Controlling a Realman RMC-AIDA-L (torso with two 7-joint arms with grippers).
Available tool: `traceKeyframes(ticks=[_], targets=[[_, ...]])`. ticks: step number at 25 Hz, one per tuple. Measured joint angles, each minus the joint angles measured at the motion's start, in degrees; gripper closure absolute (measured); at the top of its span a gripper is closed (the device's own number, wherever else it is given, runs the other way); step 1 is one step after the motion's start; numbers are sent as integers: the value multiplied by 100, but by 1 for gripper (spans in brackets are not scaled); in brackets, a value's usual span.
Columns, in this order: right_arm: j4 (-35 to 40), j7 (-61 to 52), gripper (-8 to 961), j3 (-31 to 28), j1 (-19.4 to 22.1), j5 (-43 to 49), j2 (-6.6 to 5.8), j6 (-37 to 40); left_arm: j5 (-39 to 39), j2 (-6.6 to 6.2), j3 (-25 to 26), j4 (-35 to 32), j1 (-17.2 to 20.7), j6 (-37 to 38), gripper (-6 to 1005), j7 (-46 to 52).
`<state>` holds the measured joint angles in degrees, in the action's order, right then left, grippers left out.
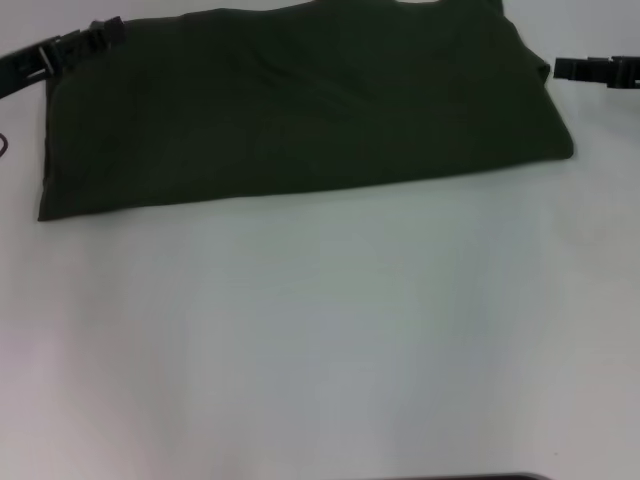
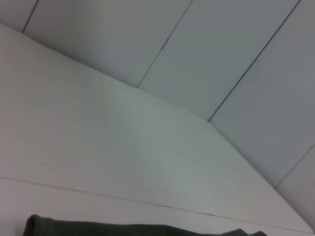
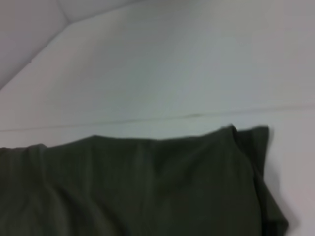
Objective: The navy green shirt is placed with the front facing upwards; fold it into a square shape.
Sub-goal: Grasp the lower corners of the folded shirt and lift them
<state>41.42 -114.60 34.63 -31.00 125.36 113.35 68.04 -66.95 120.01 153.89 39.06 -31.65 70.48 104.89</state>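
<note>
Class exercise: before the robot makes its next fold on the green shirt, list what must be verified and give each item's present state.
1. Navy green shirt lies flat as a wide band on the table: ok.
2. Shape already square: not ok.
3. Plain green side up, no lettering showing: ok.
4. Left end effector at the shirt's left far corner: ok.
5. Right end effector beside the right edge, apart from cloth: ok.
6. Either end effector gripping cloth: no.

We see only black hardware: left tool blocky, matte black, on a slim black arm segment with a pale clip-like band; right tool black, flat, boxy, with notched edges. No markings readable.
</note>
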Motion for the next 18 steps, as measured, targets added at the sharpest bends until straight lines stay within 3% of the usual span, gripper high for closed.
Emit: traceKeyframes(ticks=[18], targets=[[-354, -439, 343, -51, 194, 468, -19, 160, 33, -17, -419, 75, 219, 79, 192, -93]])
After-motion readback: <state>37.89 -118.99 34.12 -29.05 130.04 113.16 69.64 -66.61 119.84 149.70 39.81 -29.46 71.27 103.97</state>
